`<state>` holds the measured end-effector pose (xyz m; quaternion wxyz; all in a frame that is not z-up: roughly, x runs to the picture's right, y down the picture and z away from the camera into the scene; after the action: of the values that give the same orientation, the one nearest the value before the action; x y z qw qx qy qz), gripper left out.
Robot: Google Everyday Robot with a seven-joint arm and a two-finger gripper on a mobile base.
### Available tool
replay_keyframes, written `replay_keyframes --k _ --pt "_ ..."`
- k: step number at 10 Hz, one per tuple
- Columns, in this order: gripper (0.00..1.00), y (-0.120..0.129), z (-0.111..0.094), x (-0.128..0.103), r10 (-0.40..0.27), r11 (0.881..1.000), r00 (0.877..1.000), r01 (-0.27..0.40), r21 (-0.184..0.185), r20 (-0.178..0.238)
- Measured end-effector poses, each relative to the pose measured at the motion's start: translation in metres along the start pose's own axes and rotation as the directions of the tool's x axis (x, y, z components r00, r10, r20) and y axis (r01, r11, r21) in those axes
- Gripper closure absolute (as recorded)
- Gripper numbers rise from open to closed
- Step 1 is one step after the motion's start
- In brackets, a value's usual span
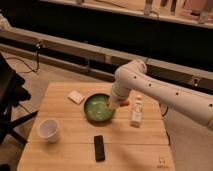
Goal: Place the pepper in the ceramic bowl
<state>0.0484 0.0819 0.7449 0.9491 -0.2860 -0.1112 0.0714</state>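
The green ceramic bowl (93,108) sits in the middle of the wooden table (135,145). My gripper (116,103) hangs from the white arm over the bowl's right rim. It is part open around the pepper (124,103), a small red-orange piece that sticks out to the right of the gripper, just above the rim. Most of the pepper is hidden by the gripper.
A white bottle (136,111) stands right of the bowl, close to the gripper. A black remote (99,148) lies in front of the bowl. A white cup (48,130) stands at the front left. A flat white block (76,97) lies behind and left of the bowl.
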Motion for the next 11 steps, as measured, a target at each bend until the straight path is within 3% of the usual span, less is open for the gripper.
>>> replay_keyframes --k 2,4,5,11 --pt "0.75 -0.006 0.005 -0.01 -0.015 1.0 1.0 0.015 -0.005 -0.003" --pt "0.94 -0.012 0.01 -0.025 -0.024 1.0 1.0 0.024 -0.009 -0.002" --pt "0.97 -0.011 0.011 -0.025 -0.024 1.0 1.0 0.024 -0.009 -0.004" --pt "0.97 -0.018 0.024 -0.041 -0.04 0.999 0.999 0.04 -0.01 -0.002"
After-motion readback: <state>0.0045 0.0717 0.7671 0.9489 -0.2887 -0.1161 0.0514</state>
